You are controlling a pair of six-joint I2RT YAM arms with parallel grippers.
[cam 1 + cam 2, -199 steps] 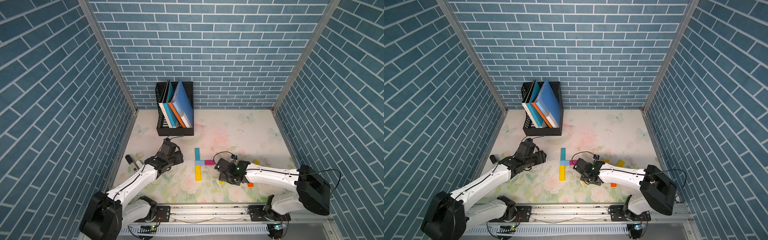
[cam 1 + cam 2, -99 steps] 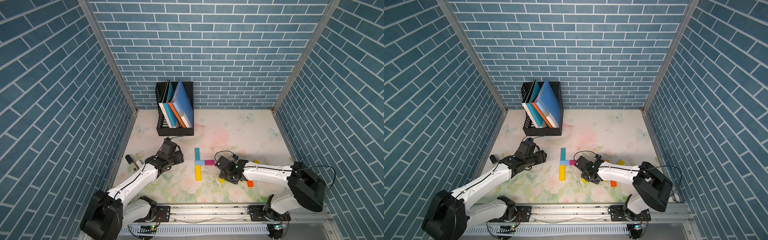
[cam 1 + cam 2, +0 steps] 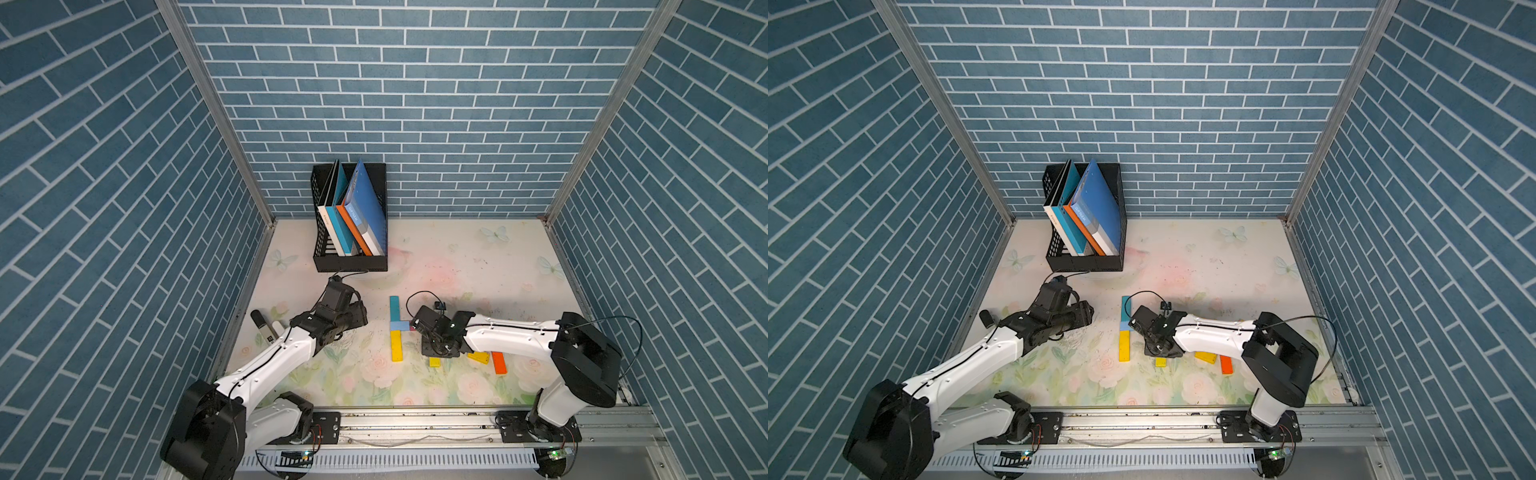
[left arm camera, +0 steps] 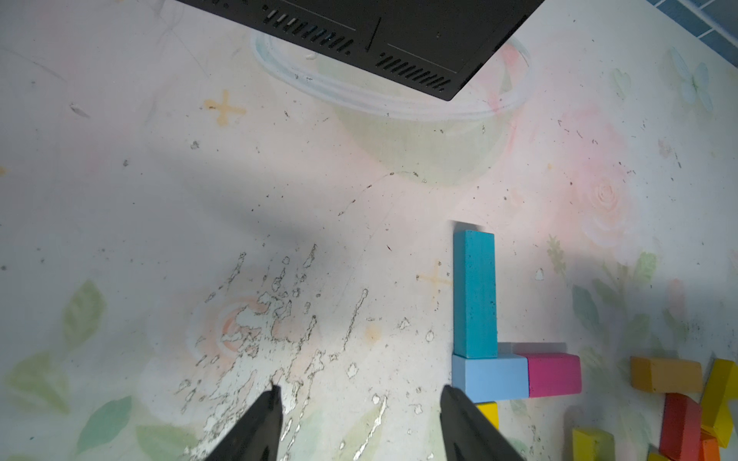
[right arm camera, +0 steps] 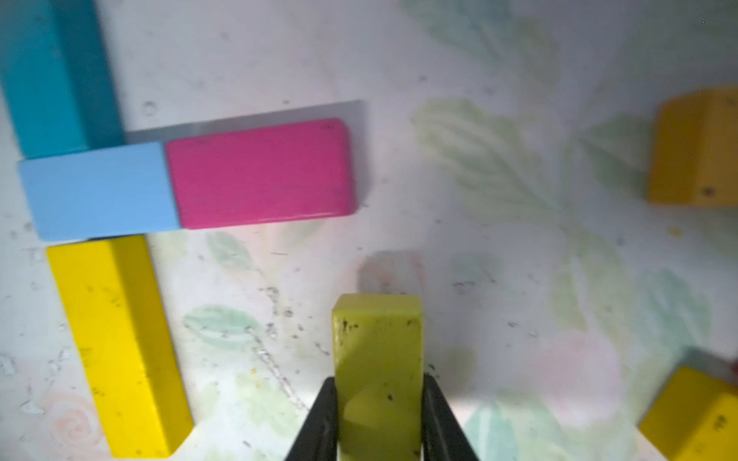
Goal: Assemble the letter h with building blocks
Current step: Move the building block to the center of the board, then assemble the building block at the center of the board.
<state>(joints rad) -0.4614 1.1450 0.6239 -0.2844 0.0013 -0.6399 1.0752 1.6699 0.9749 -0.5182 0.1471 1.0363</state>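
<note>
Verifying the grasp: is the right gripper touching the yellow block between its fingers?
Touching. Right wrist view: right gripper shut, both fingers flush against the yellow block.

Blue brick-patterned walls (image 3: 415,104) close me in on three sides, with metal posts (image 3: 216,116) at the back corners. The pale tabletop (image 3: 478,257), printed with faded roses, leaves and butterflies, is scuffed and flaking just ahead of my left end effector (image 4: 359,391). Farther ahead of it a black file rack (image 3: 351,262) of leaning books (image 3: 368,203) stands against the back wall. The light is even, the shadows soft.
</note>
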